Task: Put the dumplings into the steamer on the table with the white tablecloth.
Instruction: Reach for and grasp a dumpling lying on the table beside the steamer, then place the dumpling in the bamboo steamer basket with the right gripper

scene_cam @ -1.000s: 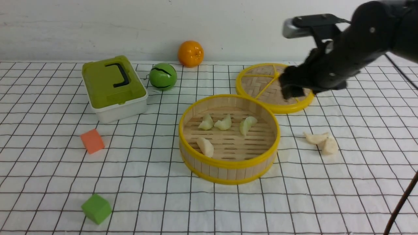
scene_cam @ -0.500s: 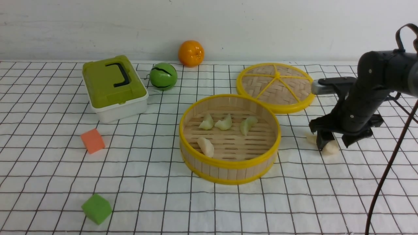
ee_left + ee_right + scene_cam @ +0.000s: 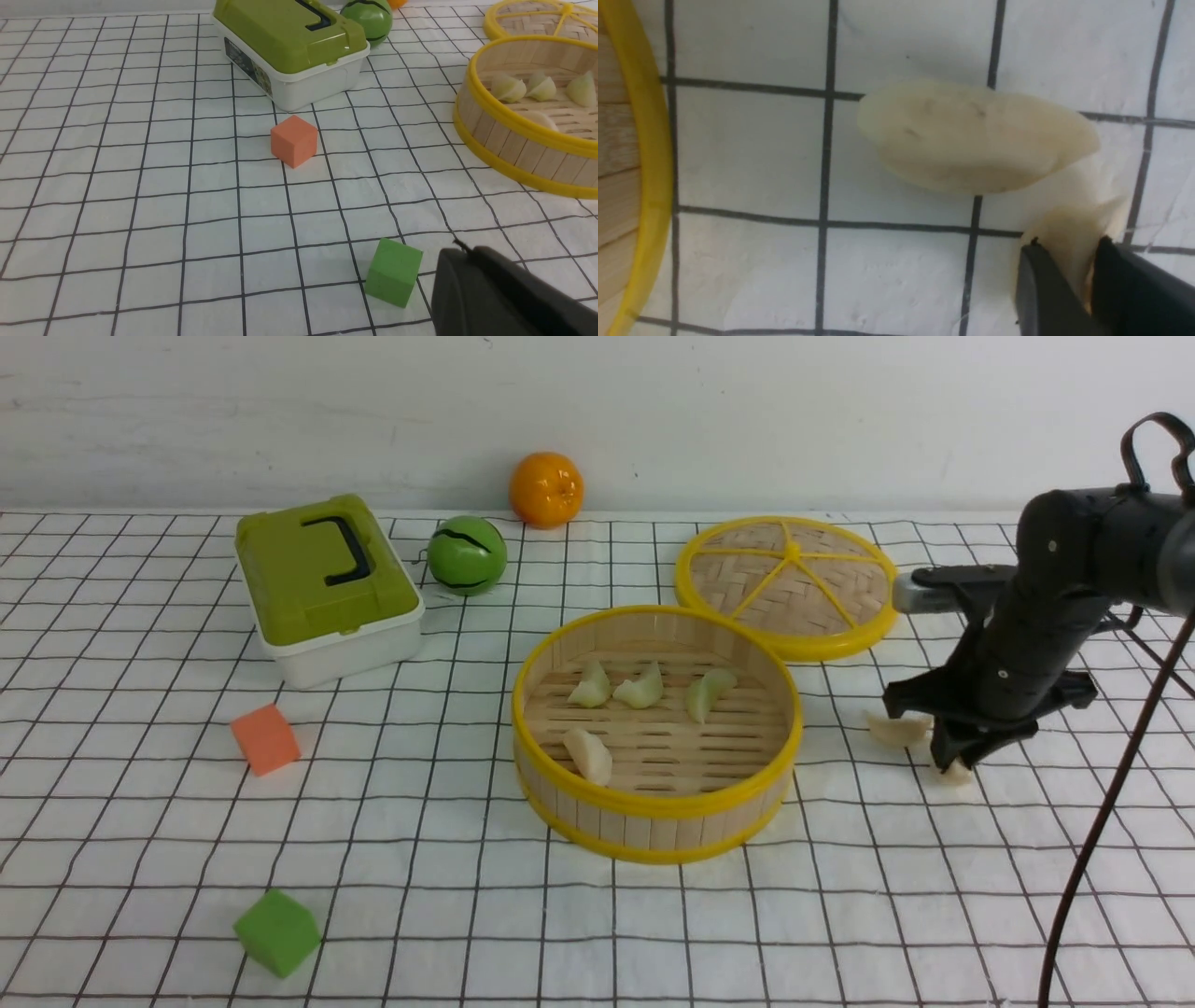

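Observation:
The steamer [image 3: 653, 808] stands mid-table on the white tablecloth [image 3: 420, 821] and holds several dumplings: three pale green ones [image 3: 642, 688] and a cream one [image 3: 588, 756]. To its right, a cream dumpling [image 3: 896, 728] lies loose on the cloth. My right gripper [image 3: 954, 761] is down beside it, closing on another cream dumpling [image 3: 956, 772]. The right wrist view shows the dumpling [image 3: 1069, 238] between the fingertips [image 3: 1036, 280], the loose dumpling [image 3: 976, 137] and the steamer rim [image 3: 649, 163]. My left gripper [image 3: 460, 247] is shut and empty, near the green cube.
The woven steamer lid [image 3: 784, 583] lies behind the steamer. A green-lidded box [image 3: 322, 583], a green ball [image 3: 466, 555] and an orange [image 3: 545, 488] sit at the back. An orange cube [image 3: 265, 738] and a green cube [image 3: 275, 931] lie front left. A dark cable [image 3: 1102, 821] hangs at the right.
My right arm came down from above the lid to the two dumplings right of the steamer and is closing on the nearer one. The other dumpling shifted slightly.

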Motion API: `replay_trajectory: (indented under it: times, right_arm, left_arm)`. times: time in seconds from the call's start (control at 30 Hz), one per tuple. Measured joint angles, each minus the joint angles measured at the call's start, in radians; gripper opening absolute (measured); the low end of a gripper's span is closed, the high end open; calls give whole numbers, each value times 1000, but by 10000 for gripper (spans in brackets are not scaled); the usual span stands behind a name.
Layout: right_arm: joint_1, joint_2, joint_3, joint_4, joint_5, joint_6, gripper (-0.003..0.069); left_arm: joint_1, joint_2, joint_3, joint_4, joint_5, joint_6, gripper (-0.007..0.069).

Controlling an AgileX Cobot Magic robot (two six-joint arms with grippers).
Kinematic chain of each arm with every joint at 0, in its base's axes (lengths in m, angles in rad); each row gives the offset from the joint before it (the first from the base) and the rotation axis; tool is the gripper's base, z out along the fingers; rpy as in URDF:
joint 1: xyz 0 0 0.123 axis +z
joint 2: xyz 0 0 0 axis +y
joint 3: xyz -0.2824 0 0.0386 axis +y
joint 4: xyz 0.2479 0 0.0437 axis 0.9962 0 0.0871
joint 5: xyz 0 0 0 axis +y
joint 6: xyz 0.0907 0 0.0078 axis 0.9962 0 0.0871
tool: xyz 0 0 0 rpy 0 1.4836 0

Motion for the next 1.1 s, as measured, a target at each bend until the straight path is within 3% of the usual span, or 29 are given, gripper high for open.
replay_trajectory:
  times: [0.1,0.17,0.3,0.37,0.47,0.67,0.9,1.1]
  right_arm:
    - [0,-4,0,-1,0,21,81]
    - [0,-5,0,-1,1,21,101]
    - [0,-3,0,1,-1,21,222]
    - [0,8,0,2,-8,23,325]
    - [0,26,0,2,-12,39,379]
    - [0,33,-1,-2,-5,46,260]
    - [2,-39,4,20,46,13,260]
    - [61,-186,4,184,43,-63,258]
  left_arm:
    - [0,0,0,0,0,0,-11]
    - [0,0,0,0,0,0,-8]
    - [0,0,0,0,0,0,-6]
    - [0,0,0,0,0,0,-5]
    - [0,0,0,0,0,0,-5]
    - [0,0,0,0,0,0,-5]
    - [0,0,0,0,1,0,-2]
    - [0,0,0,0,0,0,1]
